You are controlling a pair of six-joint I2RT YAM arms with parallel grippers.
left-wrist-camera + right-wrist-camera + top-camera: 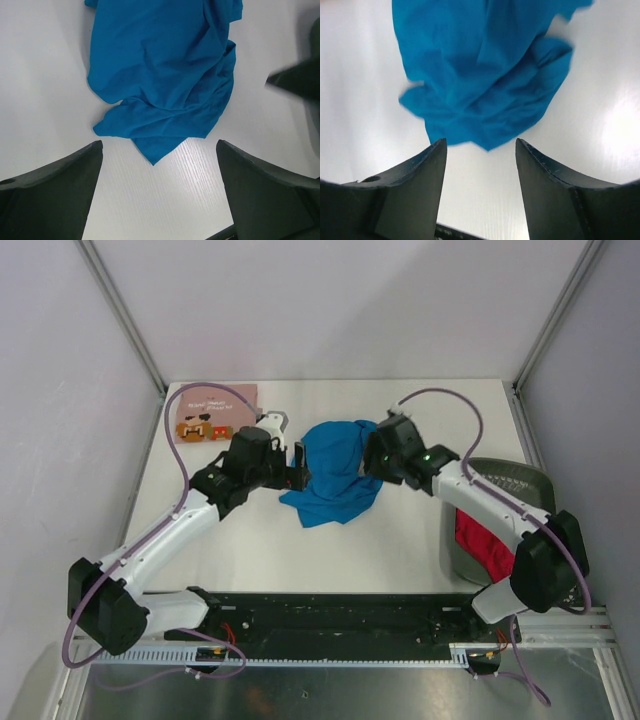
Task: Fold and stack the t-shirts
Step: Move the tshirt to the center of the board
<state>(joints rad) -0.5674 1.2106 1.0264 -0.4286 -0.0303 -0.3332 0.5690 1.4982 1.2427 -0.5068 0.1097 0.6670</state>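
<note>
A bright blue t-shirt (335, 475) lies crumpled in the middle of the white table (300, 550). My left gripper (297, 468) is at its left edge, open wide; one corner of the blue t-shirt (165, 75) points toward the gap between the fingers (159, 150). My right gripper (368, 455) is at the shirt's right edge, open, with only table between its fingers (480, 145) and the blue t-shirt (485, 70) just ahead. A pink printed t-shirt (215, 412) lies folded at the back left. A red t-shirt (482, 545) sits in the basket.
A dark grey plastic basket (520, 475) stands at the table's right edge, partly under the right arm. Grey walls close in the table on the left, back and right. The arms' black base rail (340, 615) runs along the near edge.
</note>
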